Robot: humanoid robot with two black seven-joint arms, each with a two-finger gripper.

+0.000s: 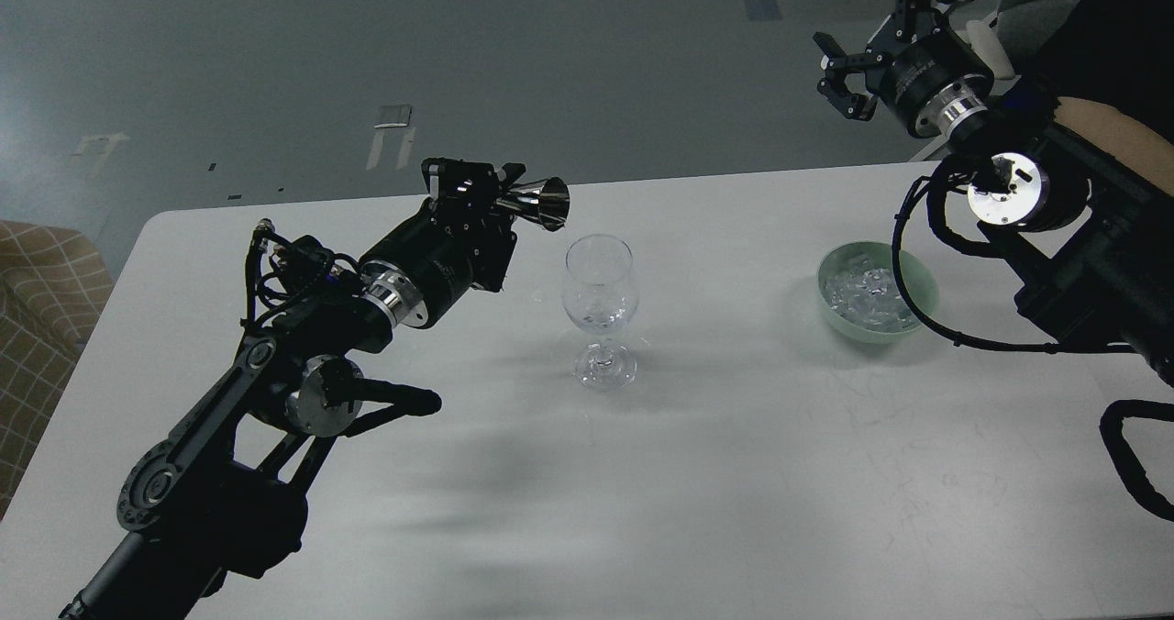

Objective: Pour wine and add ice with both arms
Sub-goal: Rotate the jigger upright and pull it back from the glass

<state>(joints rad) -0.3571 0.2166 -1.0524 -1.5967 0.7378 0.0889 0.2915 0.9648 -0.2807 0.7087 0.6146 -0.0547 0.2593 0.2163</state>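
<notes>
A clear stemmed glass (600, 308) stands upright at the middle of the white table (697, 473). My left gripper (486, 193) is shut on a shiny metal jigger (541, 204), held on its side up and to the left of the glass rim, mouth toward the glass. A pale green bowl (920, 313) to the right holds the ice (867, 293), a glittering heap of clear cubes. My right gripper (836, 77) is open and empty, raised beyond the table's far edge, above and behind the bowl.
A checked seat (37, 308) stands beyond the table's left edge. The grey floor (394, 134) with tape marks lies past the far edge. My right arm's cable (917, 299) loops over the bowl's right rim.
</notes>
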